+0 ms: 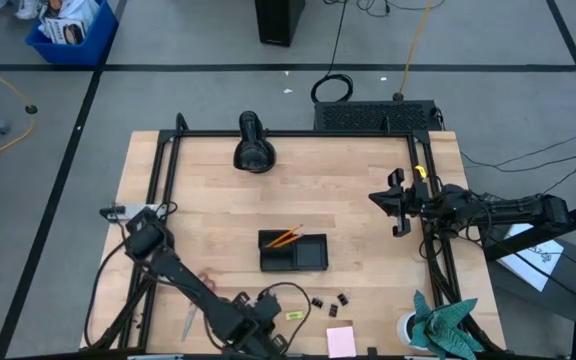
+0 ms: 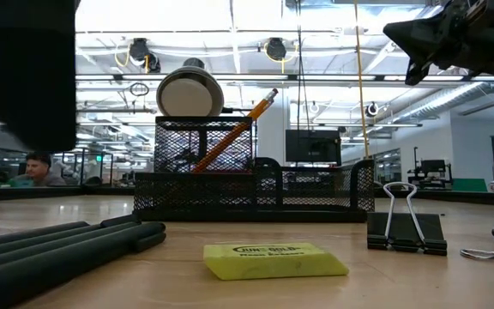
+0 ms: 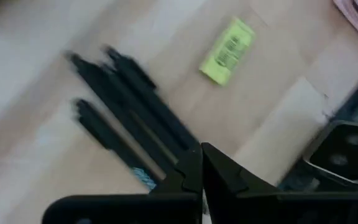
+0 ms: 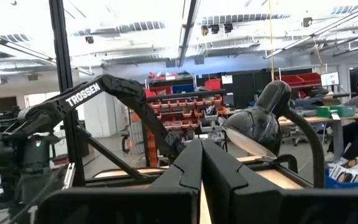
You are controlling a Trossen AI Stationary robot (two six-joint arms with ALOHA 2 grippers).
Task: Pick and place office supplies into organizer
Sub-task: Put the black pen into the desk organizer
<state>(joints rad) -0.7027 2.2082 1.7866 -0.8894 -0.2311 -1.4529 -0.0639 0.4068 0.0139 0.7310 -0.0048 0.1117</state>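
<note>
Pens (image 3: 129, 118) lie on the bench just beside the yellow eraser (image 3: 227, 42), long axes running away from our left claw (image 3: 202, 163), which sits nearest, pinched shut and empty. Right claw (image 4: 202, 163) waits shut, well apart.

Bright, even overhead light; the surface (image 1: 368, 250) shows soft shadows only. Left wrist view motion-blurred: black pens (image 3: 126, 106) smeared. Low view backlit by glaring ceiling lights (image 2: 273, 47); yellow eraser (image 2: 274, 260) sharp, background soft.
</note>
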